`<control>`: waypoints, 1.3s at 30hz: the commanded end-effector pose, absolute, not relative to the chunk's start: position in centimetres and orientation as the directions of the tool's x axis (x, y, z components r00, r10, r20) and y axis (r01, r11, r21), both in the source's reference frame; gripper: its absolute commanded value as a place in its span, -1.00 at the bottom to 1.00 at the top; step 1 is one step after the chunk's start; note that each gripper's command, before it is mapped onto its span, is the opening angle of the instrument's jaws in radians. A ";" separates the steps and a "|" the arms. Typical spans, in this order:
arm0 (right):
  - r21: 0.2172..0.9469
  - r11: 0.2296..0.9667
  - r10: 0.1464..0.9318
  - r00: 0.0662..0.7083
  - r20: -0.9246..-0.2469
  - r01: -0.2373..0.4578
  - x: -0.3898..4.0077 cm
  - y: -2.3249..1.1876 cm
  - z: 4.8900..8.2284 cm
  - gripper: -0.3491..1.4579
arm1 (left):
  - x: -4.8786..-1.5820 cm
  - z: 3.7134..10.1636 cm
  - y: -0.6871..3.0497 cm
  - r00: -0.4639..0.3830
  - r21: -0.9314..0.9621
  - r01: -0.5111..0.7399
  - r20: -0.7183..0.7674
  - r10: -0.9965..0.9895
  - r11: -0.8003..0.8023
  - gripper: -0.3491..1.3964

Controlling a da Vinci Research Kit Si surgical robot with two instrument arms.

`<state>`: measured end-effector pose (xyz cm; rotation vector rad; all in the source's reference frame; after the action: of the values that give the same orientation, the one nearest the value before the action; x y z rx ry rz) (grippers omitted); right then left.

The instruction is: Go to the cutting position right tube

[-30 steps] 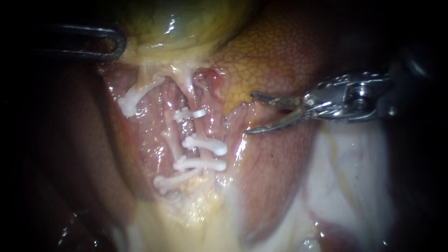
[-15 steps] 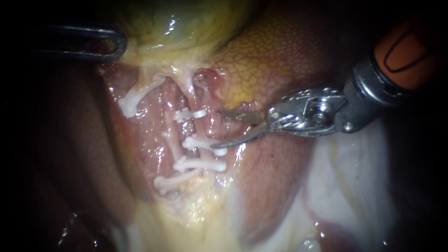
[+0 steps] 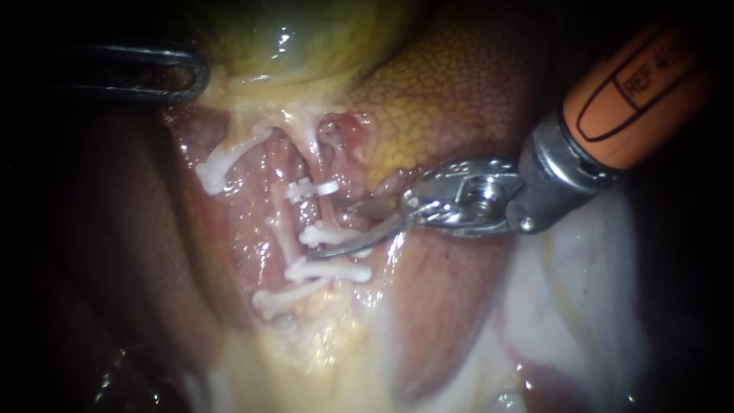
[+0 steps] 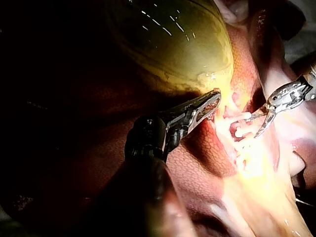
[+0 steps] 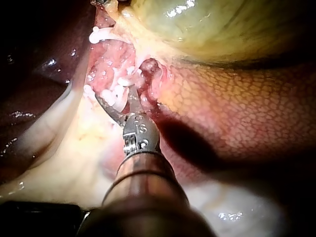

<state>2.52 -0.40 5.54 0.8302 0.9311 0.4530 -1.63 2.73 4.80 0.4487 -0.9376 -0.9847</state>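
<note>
Right instrument (image 3: 336, 229) enters from upper right; its claw is released, blades spread w/ a clear gap, gripping nothing. Right tube (image 3: 324, 213) sits right at the claw's tips; the bare stretch there runs btwn the upper clip (image 3: 314, 187) and the 2nd clip (image 3: 334, 237). The claw's lower blade lies across the 2nd clip; the upper blade ends just beside the tube; can't tell if either touches it. In the right wrist view the white clips show btwn the spread blades. Left instrument (image 3: 187, 73) is well apart from that claw, beyond the tubes; its own claw is clenched on the gallbladder (image 3: 298, 38) edge. Liver (image 3: 451, 99) lies just behind the right claw.
</note>
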 end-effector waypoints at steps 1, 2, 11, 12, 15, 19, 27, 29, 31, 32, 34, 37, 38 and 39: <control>0.790 0.612 0.662 0.533 -0.528 0.022 2.53 -0.40 5.55 0.92 | -1.63 4.80 2.73 0.223 0.698 0.504 0.463 -0.858 0.508 -1.00; 0.792 0.610 0.662 0.523 -0.537 0.041 2.53 -0.40 5.55 0.88 | -1.63 4.80 2.73 0.223 0.698 0.504 0.463 -0.858 0.508 -1.00; 0.801 0.560 0.678 0.439 -0.590 0.212 2.69 -0.38 5.65 0.58 | -1.63 4.80 2.73 0.223 0.698 0.504 0.463 -0.858 0.508 -1.00; 0.804 0.551 0.683 0.433 -0.588 0.223 2.74 -0.38 5.67 0.58 | -1.63 4.80 2.73 0.223 0.698 0.504 0.463 -0.858 0.508 -1.00; 0.800 0.555 0.682 0.427 -0.594 0.229 2.84 -0.42 5.74 0.58 | -1.63 4.80 2.73 0.223 0.698 0.504 0.463 -0.858 0.508 -1.00; 0.805 0.542 0.686 0.426 -0.590 0.242 2.94 -0.50 5.84 0.58 | -1.63 4.80 2.73 0.223 0.698 0.504 0.463 -0.858 0.508 -1.00; 0.814 0.521 0.723 0.374 -0.581 0.257 3.03 -0.47 5.93 0.58 | -1.64 4.80 2.73 0.223 0.698 0.504 0.463 -0.858 0.508 -1.00; 0.814 0.521 0.728 0.365 -0.581 0.256 3.04 -0.45 5.94 0.58 | -1.64 4.80 2.72 0.223 0.698 0.505 0.463 -0.858 0.508 -1.00; 0.814 0.521 0.730 0.359 -0.581 0.258 3.05 -0.45 5.95 0.58 | -1.64 4.80 2.72 0.223 0.698 0.505 0.463 -0.858 0.508 -1.00; 0.813 0.521 0.731 0.357 -0.582 0.259 3.05 -0.45 5.95 0.58 | -1.64 4.80 2.72 0.223 0.698 0.505 0.463 -0.858 0.508 -1.00; 0.813 0.520 0.734 0.349 -0.582 0.262 3.05 -0.44 5.95 0.58 | -1.64 4.80 2.72 0.223 0.698 0.505 0.463 -0.858 0.508 -1.00; 0.813 0.518 0.739 0.339 -0.582 0.266 3.05 -0.43 5.94 0.58 | -1.64 4.81 2.72 0.223 0.698 0.505 0.463 -0.858 0.508 -1.00; 0.813 0.517 0.742 0.334 -0.582 0.269 3.05 -0.42 5.93 0.58 | -1.65 4.81 2.72 0.223 0.698 0.505 0.463 -0.858 0.508 -1.00; 0.813 0.516 0.744 0.329 -0.582 0.271 3.04 -0.41 5.93 0.58 | -1.65 4.81 2.72 0.223 0.698 0.505 0.463 -0.858 0.508 -1.00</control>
<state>3.04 -0.41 5.94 1.0362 1.2488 0.3960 -1.65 2.72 4.81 0.4481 -0.9377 -0.9850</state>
